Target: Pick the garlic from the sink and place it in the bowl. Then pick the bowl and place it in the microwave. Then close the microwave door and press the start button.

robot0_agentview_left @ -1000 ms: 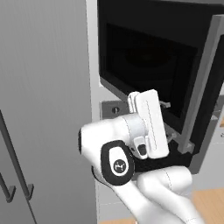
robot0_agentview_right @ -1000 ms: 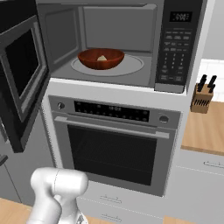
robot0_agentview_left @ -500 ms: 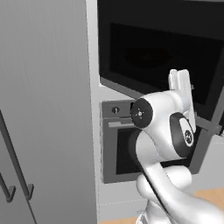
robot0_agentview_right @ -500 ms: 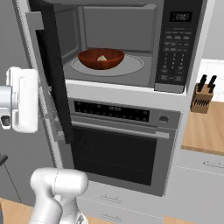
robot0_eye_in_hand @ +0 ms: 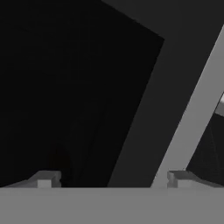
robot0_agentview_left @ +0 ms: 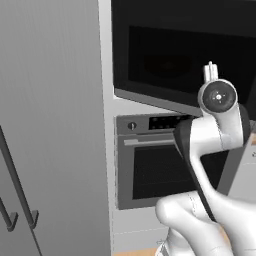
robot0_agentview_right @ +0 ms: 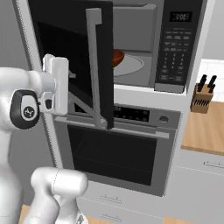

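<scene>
Black microwave door point(robot0_agentview_right: 72, 61) is standing partly open, its silver handle point(robot0_agentview_right: 96, 70) upright | gripper point(robot0_eye_in_hand: 113, 178) is sitting wide open right up against the door's dark glass (holding nothing) | red-brown bowl point(robot0_agentview_right: 118, 56) is peeking out inside the microwave point(robot0_agentview_right: 144, 43) | oven point(robot0_agentview_right: 116, 153) is sitting below it.

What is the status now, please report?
Gripper open, empty, pressed near microwave door. Door about half shut; handle faces out. Bowl on turntable inside microwave. Door's path looks free.
</scene>
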You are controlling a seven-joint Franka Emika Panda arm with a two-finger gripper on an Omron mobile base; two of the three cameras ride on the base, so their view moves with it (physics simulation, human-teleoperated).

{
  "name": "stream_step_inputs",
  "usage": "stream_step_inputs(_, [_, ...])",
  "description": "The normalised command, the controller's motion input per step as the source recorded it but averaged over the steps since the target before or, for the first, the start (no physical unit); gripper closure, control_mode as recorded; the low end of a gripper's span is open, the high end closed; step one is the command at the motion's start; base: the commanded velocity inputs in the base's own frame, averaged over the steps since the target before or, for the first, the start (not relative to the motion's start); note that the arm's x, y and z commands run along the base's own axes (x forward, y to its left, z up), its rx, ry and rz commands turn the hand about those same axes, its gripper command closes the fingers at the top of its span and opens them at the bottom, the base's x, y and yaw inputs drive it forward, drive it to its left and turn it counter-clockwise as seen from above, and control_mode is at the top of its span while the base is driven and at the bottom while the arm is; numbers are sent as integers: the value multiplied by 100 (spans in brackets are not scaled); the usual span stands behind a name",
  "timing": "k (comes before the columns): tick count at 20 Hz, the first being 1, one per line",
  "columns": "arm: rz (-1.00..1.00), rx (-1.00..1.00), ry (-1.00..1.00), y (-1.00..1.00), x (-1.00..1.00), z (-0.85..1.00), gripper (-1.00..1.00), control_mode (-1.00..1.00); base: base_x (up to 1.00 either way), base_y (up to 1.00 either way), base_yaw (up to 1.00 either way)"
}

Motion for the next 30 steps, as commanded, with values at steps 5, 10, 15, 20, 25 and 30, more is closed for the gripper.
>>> stream_step_inputs(5, [29,23,6,-7,100,0,-100,-100,0,0,0])
stream_step_inputs(10, [25,22,5,-14,100,1,-100,-100,0,0,0])
stream_step_inputs(15, [21,21,6,-4,99,0,-100,-100,0,0,0])
stream_step_inputs(20, [18,19,6,0,91,0,-100,-100,0,0,0])
stream_step_inputs(25, [11,7,2,-9,-16,-12,-100,-100,0,0,0])
stream_step_inputs(30, [5,7,-3,-65,-100,-30,-100,-100,0,0,0])
